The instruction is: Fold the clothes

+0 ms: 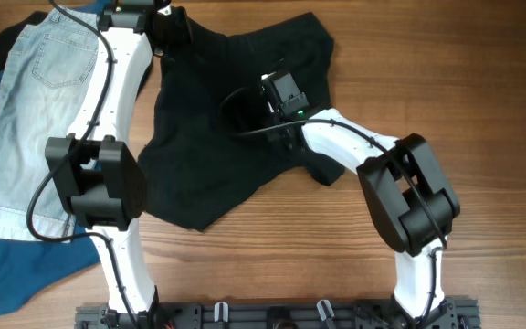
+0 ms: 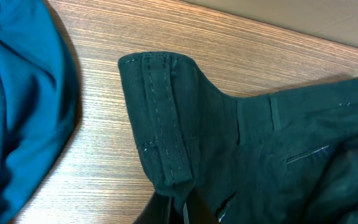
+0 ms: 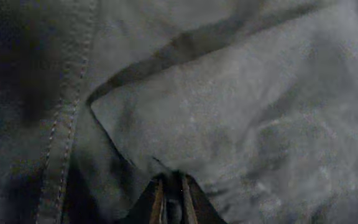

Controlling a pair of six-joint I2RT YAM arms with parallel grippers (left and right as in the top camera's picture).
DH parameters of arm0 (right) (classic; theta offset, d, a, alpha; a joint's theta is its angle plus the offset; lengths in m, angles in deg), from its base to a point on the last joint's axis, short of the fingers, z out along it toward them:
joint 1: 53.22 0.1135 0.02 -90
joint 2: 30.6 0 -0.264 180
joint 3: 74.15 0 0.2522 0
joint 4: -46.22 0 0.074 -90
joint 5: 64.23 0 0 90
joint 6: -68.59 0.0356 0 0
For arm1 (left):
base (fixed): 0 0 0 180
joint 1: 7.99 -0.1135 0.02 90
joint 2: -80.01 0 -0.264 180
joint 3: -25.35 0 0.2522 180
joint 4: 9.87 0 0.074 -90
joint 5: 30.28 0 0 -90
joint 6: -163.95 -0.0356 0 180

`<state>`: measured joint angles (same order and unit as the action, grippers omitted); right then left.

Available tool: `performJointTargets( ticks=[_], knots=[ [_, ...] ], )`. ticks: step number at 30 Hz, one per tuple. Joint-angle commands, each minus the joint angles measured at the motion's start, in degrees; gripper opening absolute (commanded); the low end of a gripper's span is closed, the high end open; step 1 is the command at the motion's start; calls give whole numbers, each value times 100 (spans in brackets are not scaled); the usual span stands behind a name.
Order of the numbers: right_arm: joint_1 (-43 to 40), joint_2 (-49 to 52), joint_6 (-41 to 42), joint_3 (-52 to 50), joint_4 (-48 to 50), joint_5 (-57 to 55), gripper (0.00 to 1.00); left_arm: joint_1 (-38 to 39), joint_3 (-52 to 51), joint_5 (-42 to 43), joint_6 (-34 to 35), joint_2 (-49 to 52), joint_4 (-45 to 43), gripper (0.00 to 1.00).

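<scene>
The clothes, black soft shorts [image 1: 217,146], lie spread across the middle of the wooden table. At their far left corner my left gripper [image 1: 170,29] is shut on the waistband. In the left wrist view that stitched waistband corner [image 2: 160,124] stands folded up just above the left gripper [image 2: 182,208], whose fingers pinch the dark fabric. My right gripper [image 1: 277,105] sits over the middle of the shorts. In the right wrist view the right gripper [image 3: 173,199] is closing on a small pinch of cloth, beside a stitched seam [image 3: 64,124].
Pale-blue denim shorts [image 1: 39,100] lie at the left on a deep-blue garment [image 1: 26,260], which also shows as the deep-blue garment [image 2: 17,106] close to the left gripper. Bare wooden table [image 1: 482,91] lies to the right and front of the shorts.
</scene>
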<state>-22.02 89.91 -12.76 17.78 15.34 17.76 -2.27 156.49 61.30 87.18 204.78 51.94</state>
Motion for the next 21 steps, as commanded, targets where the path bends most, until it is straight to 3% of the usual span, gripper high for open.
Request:
performJointTargets(
  ticks=[1,7,21],
  knots=[
    [-164,-802,688,59,-317,-417,4,-15,50,90,70,-7,15,4],
    [-946,-1915,804,59,-1585,146,4,-26,50,85,50,-7,22,4],
    [-3432,-1956,1261,9,-3445,1150,4,-302,50,7,52,-7,234,4]
  ],
)
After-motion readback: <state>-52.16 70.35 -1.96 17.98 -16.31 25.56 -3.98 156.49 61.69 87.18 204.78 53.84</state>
